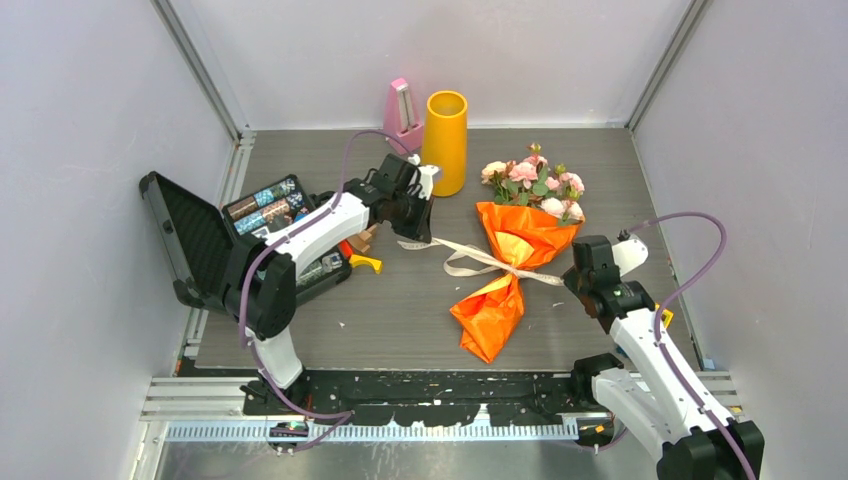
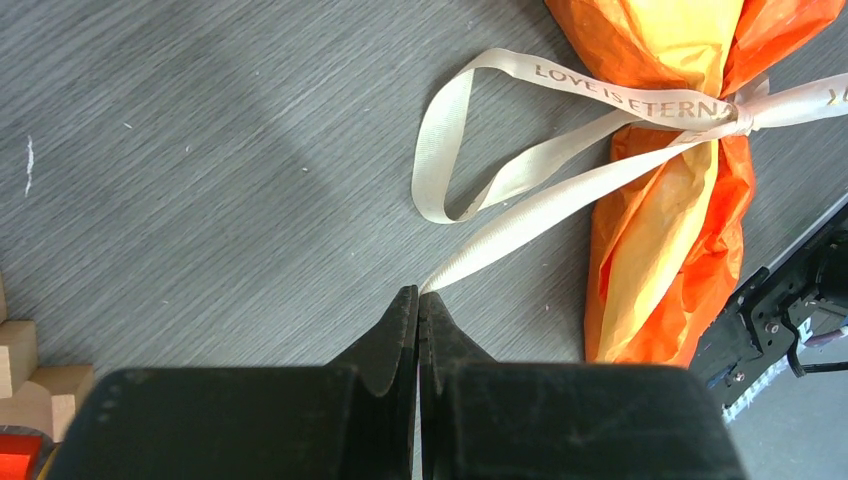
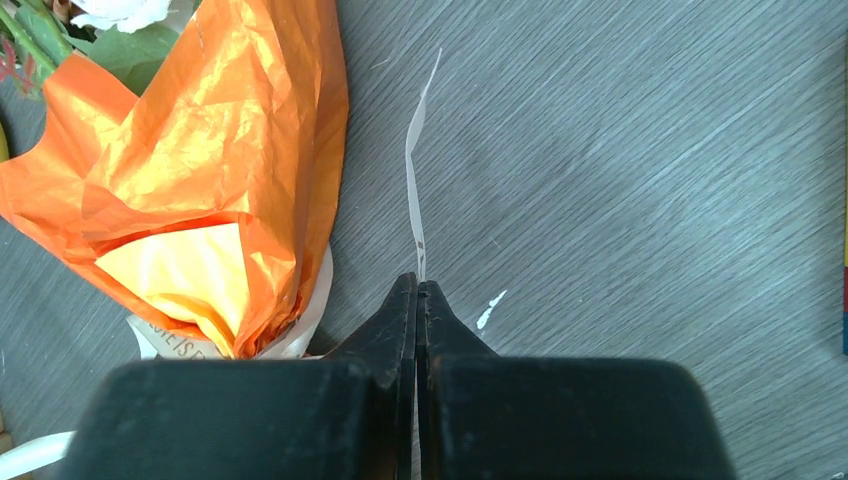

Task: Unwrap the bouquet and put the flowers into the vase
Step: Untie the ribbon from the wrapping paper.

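Observation:
The bouquet point(image 1: 515, 240) lies on the grey table, its crinkled orange paper point(image 2: 660, 270) tied at the waist by a beige ribbon point(image 1: 490, 262). The flowers point(image 1: 535, 180), pink roses with green leaves, stick out of its far end. The yellow-orange vase point(image 1: 446, 140) stands upright at the back. My left gripper point(image 2: 419, 292) is shut on one tail of the ribbon point(image 2: 600, 92), left of the bouquet point(image 1: 420, 238). My right gripper point(image 3: 416, 282) is shut on the other tail point(image 3: 411, 185), just right of the paper point(image 3: 220, 170).
A pink metronome point(image 1: 402, 115) stands left of the vase. An open black case point(image 1: 200, 240) with small items lies at the left edge, with wooden blocks point(image 2: 30, 370) and a yellow piece point(image 1: 366, 264) beside it. Walls close in the table on three sides.

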You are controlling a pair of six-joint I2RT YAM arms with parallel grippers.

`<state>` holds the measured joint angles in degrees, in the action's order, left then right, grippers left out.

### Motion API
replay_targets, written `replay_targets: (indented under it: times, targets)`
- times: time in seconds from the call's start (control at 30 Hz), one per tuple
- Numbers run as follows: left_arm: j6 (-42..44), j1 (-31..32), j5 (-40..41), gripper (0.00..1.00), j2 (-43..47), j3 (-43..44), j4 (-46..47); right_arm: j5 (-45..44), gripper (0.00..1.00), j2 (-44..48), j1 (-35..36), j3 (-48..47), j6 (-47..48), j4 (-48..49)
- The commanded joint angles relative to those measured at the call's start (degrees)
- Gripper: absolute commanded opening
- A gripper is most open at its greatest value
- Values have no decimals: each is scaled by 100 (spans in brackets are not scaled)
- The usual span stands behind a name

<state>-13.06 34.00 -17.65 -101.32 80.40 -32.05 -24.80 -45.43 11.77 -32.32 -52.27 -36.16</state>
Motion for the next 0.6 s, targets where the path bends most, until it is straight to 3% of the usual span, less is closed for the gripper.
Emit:
replay_targets:
  times: [0.0, 0.57]
  targets:
    - [2, -116, -124, 0, 288, 63, -42, -431, 0, -52, -76, -267, 77, -75]
    - [-4, -548, -138, 0, 346, 77, -67, -924, 0, 124, -235, -580, 373, -494]
